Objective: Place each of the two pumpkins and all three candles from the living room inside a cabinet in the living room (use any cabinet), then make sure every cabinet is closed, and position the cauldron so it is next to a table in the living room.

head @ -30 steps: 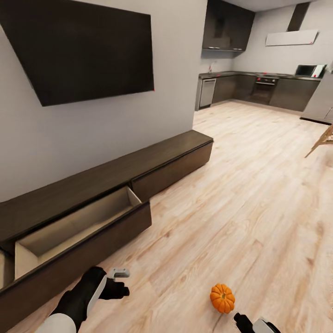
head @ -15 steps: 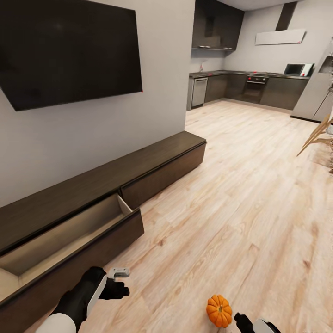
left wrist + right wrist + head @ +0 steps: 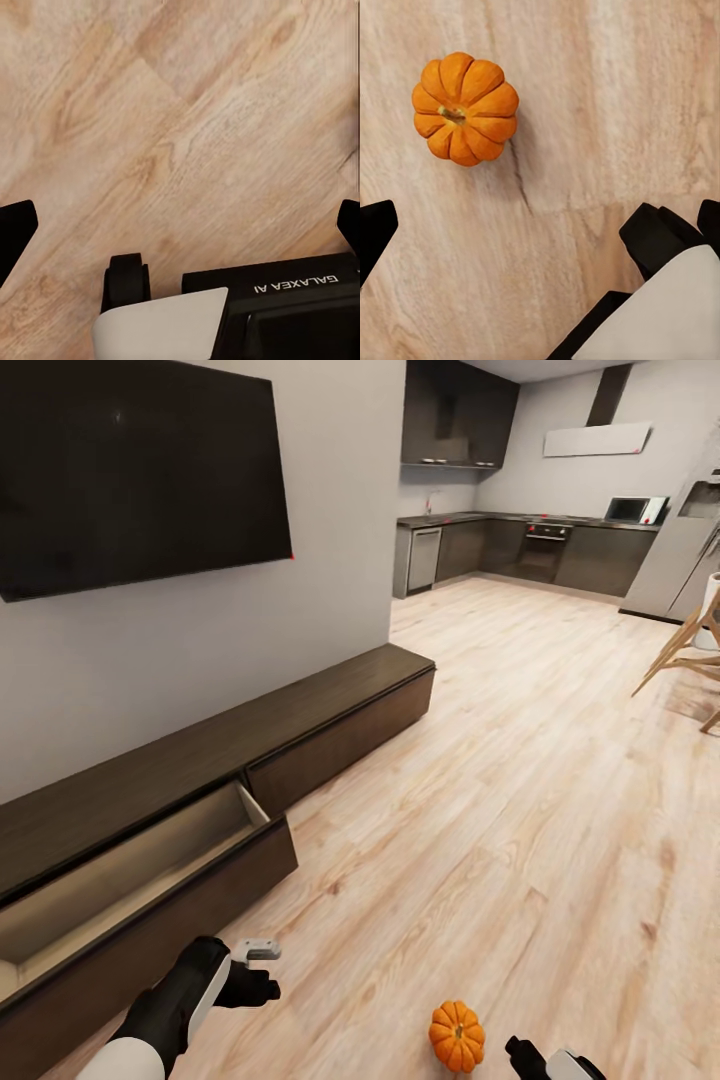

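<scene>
Barely begun: a pumpkin [image 3: 457, 1036] sits on the floor, a cabinet [image 3: 215, 800] drawer gapes, both grippers' fingers spread, empty.

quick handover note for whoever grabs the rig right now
Left gripper: open, empty, over bare floor.
Right gripper: open, empty, above the pumpkin, which sits on the floor.
Cabinet: one drawer pulled open, with nothing visible inside.
Done: nothing stowed that shows.
Left: grab this pumpkin, put it in the drawer, find the other pumpkin, candles and cauldron, close the cabinet.
</scene>
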